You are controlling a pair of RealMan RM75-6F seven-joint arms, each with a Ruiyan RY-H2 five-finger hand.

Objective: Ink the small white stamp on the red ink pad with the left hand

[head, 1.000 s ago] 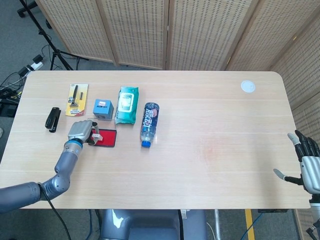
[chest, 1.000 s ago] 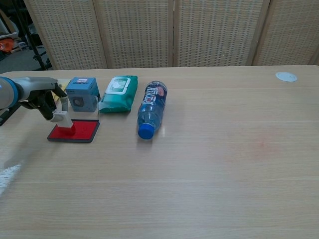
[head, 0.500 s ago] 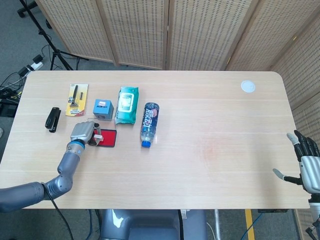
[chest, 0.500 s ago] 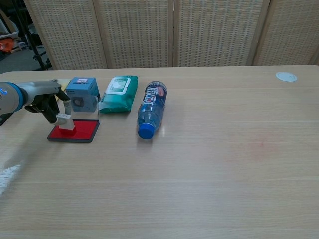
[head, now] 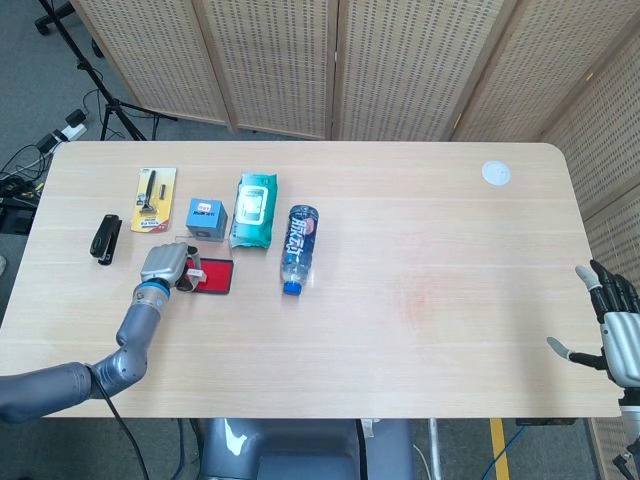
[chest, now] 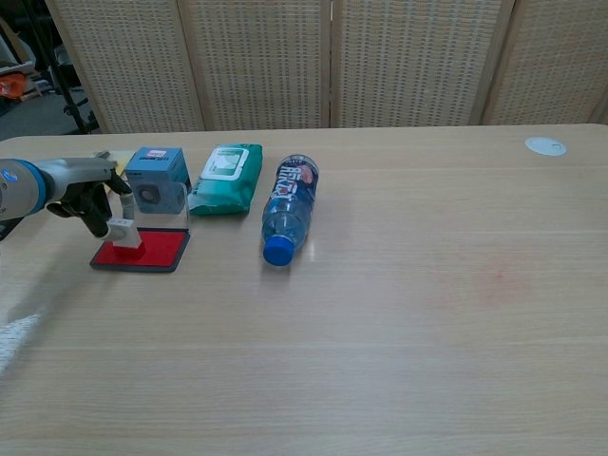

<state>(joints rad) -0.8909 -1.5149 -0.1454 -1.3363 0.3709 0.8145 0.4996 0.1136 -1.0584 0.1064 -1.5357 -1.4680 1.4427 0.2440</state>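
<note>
Compared with a second ago the left hand (chest: 90,198) is coming down a bit, so the small white stamp (chest: 121,230) is sitting lower over the red ink pad's (chest: 150,252) left end; the hand is pinching it from above; blue box (chest: 156,179) just behind, wipes pack (chest: 226,175) and bottle (chest: 288,209) beside; right hand (head: 612,322) hanging spread, holding nothing, off the surface (chest: 399,304) edge.

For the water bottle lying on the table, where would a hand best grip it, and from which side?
Probably around the middle of the body, coming down from above. The water bottle lies on its side, blue cap toward the robot, so its round barrel is exposed on top and fingers could close across its width. The wet wipes pack sits close on one side, while the other side is free table.
</note>
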